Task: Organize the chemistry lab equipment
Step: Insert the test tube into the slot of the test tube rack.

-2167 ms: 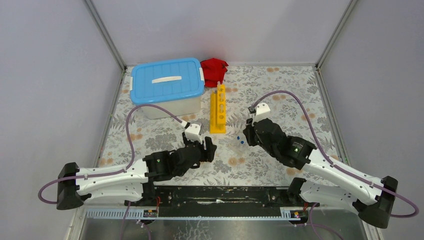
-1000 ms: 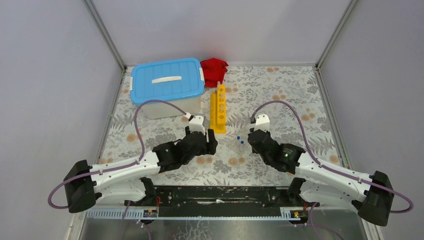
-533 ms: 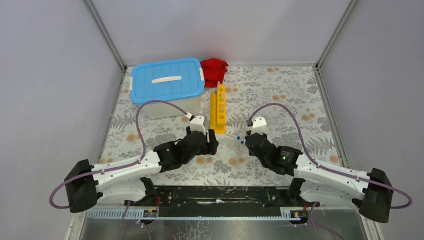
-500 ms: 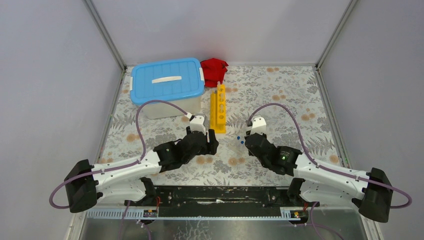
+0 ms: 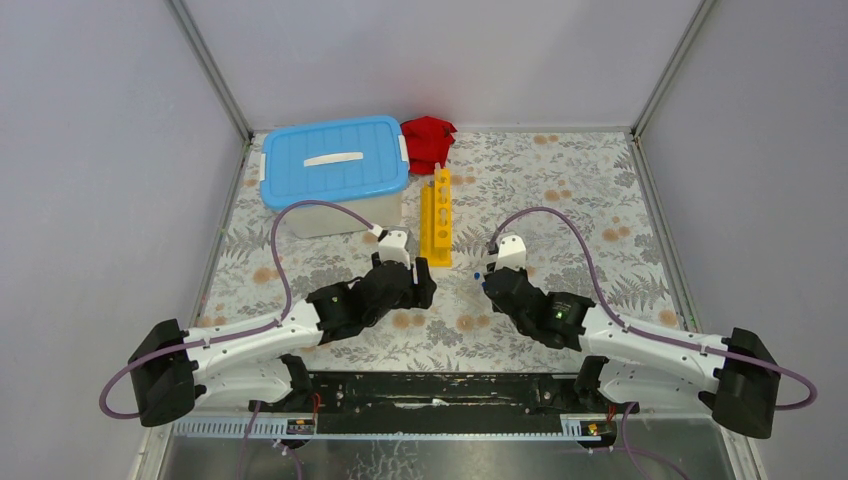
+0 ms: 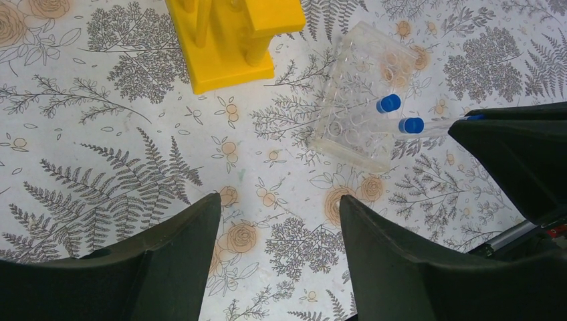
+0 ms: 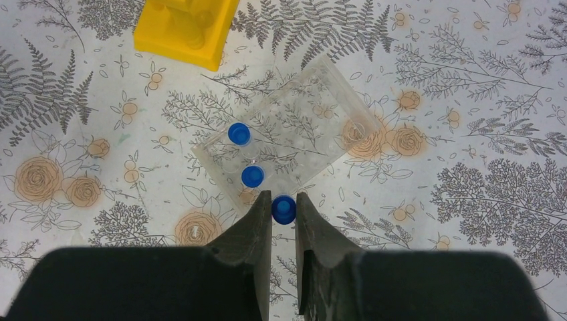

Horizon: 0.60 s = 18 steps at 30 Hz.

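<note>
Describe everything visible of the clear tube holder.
The clear tube holder is a see-through plastic rectangular block with rows of round wells. It lies flat on the floral table, near the end of the yellow rack but apart from it. Two blue-capped tubes stand in wells toward one end; the other wells look empty. The right gripper holds a third tube at the holder's near edge; contact is unclear.

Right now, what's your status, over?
Left end effector open, empty. Right end effector shut on blue-capped tube, by clear holder. Nothing blocking.
</note>
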### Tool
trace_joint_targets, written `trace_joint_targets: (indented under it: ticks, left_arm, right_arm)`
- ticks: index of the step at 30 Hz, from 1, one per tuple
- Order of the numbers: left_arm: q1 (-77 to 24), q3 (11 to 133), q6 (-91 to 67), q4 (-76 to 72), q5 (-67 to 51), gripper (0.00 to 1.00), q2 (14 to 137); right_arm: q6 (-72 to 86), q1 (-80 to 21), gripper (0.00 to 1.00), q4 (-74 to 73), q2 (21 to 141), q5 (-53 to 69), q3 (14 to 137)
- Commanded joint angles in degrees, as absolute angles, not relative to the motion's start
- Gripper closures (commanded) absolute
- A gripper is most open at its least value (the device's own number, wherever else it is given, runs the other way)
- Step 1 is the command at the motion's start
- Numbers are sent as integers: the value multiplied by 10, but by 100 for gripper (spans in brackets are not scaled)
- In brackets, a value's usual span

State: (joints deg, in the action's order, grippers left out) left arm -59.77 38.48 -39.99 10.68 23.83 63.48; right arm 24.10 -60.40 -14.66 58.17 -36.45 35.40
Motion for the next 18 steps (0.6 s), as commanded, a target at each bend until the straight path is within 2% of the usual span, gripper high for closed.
trace_joint_targets:
  ticks: [1, 18]
  left_arm:
    - [-592, 377, -404, 76, 237, 28, 634]
    - [-586, 375, -402, 70, 229, 28, 638]
  right_arm:
    - [250, -611, 99, -124, 587, -378, 353]
    - [251, -610, 98, -120, 611, -381, 352]
